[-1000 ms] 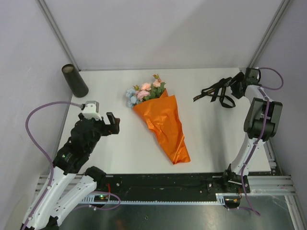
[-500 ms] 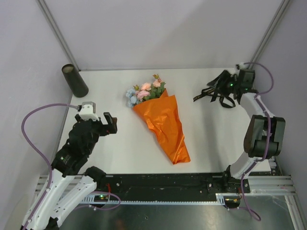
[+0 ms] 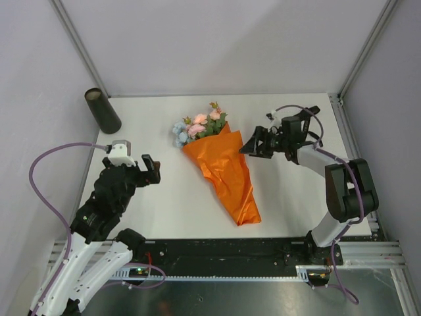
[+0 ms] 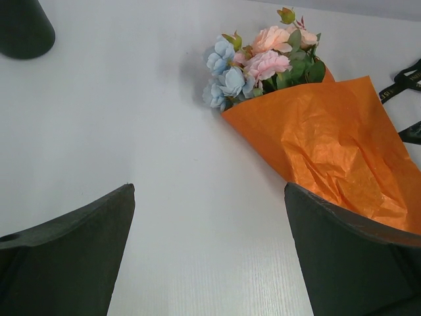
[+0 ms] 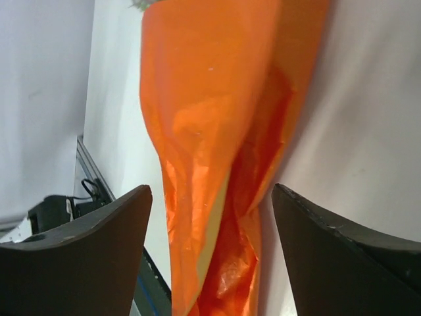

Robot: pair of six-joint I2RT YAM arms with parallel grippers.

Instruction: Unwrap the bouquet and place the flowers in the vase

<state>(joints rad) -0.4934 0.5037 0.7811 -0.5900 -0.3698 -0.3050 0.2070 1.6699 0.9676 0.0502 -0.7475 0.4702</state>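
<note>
On the middle of the white table lies the bouquet. Its long axis runs diagonally, with the flowers toward the far left and the pointed end of the orange paper toward the near right. The right gripper is the nearer one: it is just beside the right edge of the cone, at the wide part, and the bouquet lies to its left. The right arm reaches low and inward across the table, with the fingers aimed at the paper. Its jaws stand well apart and hold nothing; the wrist view shows the orange paper between them, and I cannot tell if it is touched. The left gripper hangs well apart on the other side, jaws fully spread and empty, and looks toward the blooms. The vase stands at the far left corner, nearer to the left arm.
</note>
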